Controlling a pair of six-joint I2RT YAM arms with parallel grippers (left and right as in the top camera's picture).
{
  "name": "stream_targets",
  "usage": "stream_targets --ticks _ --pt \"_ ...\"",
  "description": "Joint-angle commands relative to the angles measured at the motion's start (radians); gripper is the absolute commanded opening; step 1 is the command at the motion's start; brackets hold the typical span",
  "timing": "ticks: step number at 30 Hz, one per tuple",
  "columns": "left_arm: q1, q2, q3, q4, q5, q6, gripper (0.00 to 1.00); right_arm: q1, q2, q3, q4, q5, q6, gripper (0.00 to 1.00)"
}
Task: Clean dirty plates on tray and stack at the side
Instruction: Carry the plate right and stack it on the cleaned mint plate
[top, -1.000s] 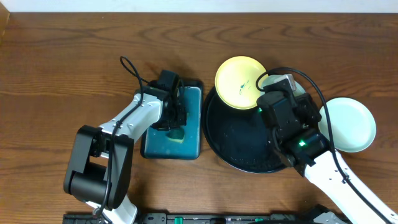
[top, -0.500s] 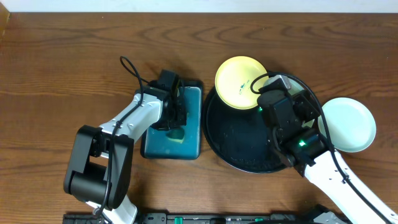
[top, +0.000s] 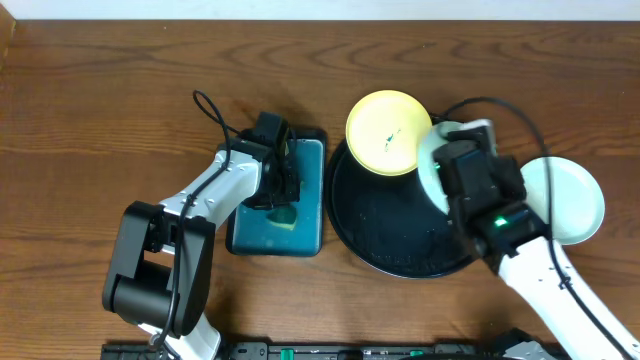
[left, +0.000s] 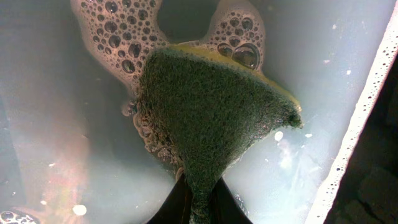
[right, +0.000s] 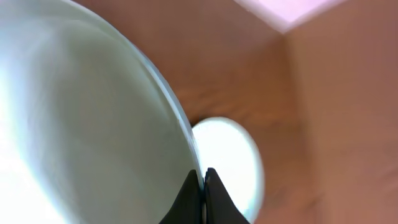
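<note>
Overhead: right fingers (top: 452, 158) are pinching the mint plate (top: 430, 172) on edge above the black tray (top: 380, 240) (probably meant for stacking on the second mint plate (top: 575, 200) beyond the fingers). The yellow plate (top: 388, 132) is sitting smeared.

Left wrist: left fingers (left: 198, 200) are clamping a sponge (left: 205, 118) in suds (left: 124, 37), ready for wiping.

Right wrist: showing the closed rim grip, unclear overhead.

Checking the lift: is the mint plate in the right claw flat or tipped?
Tipped. The right claw pinches the mint plate by its rim; overhead it appears steeply angled over the black tray.
</note>
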Motion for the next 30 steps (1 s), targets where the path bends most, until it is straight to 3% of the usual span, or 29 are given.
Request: stream_targets --ticks 1,8,17,30 --pt "0.002 0.066 -0.027 -0.005 -0.032 -0.006 0.08 -0.096 0.002 0.019 -0.037 -0.203 0.339 0.01" --pt "0.002 0.066 -0.027 -0.009 -0.032 -0.006 0.08 -0.398 0.002 0.019 -0.072 -0.480 0.489 0.01" --pt "0.002 0.066 -0.027 -0.008 -0.032 -0.006 0.08 -0.817 0.039 0.019 -0.119 -0.728 0.490 0.01" --pt "0.002 0.066 -0.027 -0.009 -0.032 -0.006 0.08 -1.080 0.203 0.018 -0.092 -0.814 0.489 0.01"
